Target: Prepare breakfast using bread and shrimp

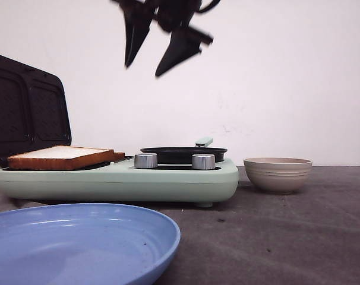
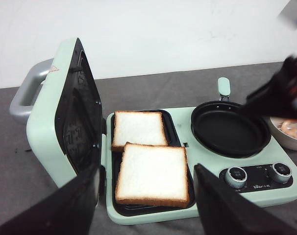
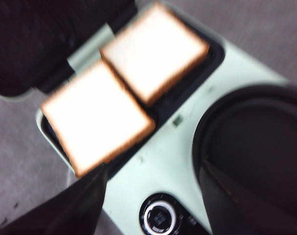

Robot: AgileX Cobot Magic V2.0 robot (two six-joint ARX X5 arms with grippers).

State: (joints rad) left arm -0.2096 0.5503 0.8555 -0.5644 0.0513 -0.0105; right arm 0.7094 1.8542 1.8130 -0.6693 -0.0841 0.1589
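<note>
**Two bread slices on the open grill, both arms empty above**

A blue plate [image 1: 79, 243] lies nearest the front camera, at the near left of the dark table [image 1: 287, 237]. Behind it stands the mint-green cooker [image 1: 117, 178], its lid [image 2: 65, 122] raised upright on the left, the black ribbed inner face showing and a grey handle [image 2: 26, 90] on the outside. On the cooker's left side, the black grill tray [image 2: 175, 132] carries the bread [image 2: 152, 174]: two square white slices with brown crusts, the nearer one overlapping the edge of the farther one. On the right side sits a round black pan [image 2: 229, 129] with a short mint handle [image 2: 223, 86]; it holds nothing. Two silver knobs [image 1: 145, 161] sit on the cooker's front edge below the pan.

A beige ribbed bowl [image 1: 278, 174] stands on the table just right of the cooker, apart from it. The shrimp [image 2: 290, 128] lie inside it, seen as pale orange pieces in the left wrist view.

The left gripper [image 2: 146, 208] hangs over the near slice, jaws wide and holding nothing. The right gripper [image 3: 153, 200] is above the cooker between tray and pan, jaws wide, also holding nothing; its view is blurred.
</note>
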